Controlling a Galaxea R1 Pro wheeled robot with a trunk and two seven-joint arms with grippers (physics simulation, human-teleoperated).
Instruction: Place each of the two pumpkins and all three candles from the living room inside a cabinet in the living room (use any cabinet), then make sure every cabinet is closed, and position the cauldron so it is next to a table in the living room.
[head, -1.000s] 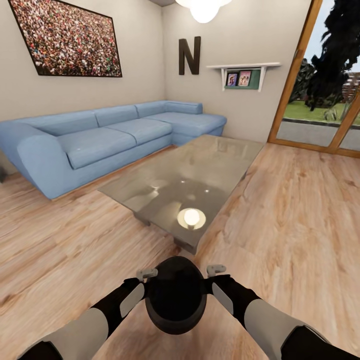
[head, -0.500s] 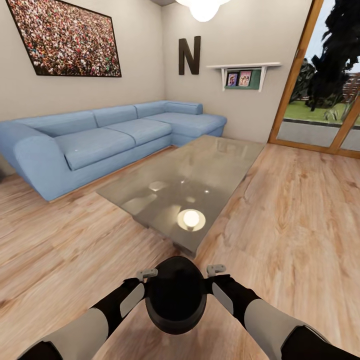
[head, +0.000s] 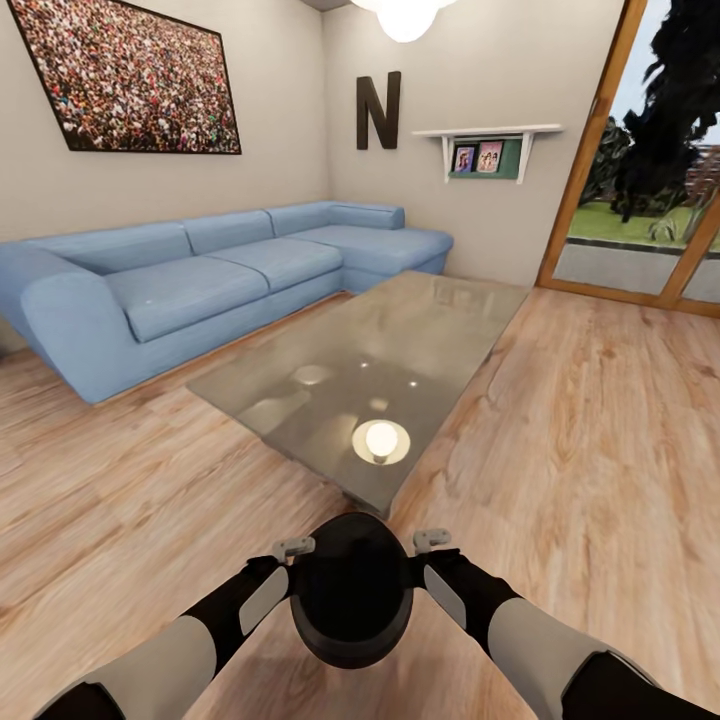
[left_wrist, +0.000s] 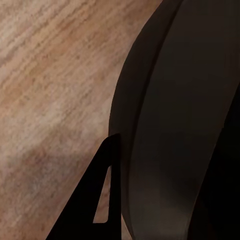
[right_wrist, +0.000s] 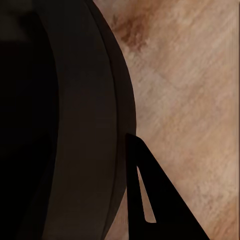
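Cauldron (head: 351, 590) upright, mouth up, pressed between left tool (head: 292, 548) and right tool (head: 432, 541); table (head: 440, 320) just ahead.

Floor (head: 600, 420): light wood planks.
On floor: glass-topped table (head: 400, 350), blue corner sofa (head: 200, 280).
Table top: reflects the ceiling lamp; carries no objects.
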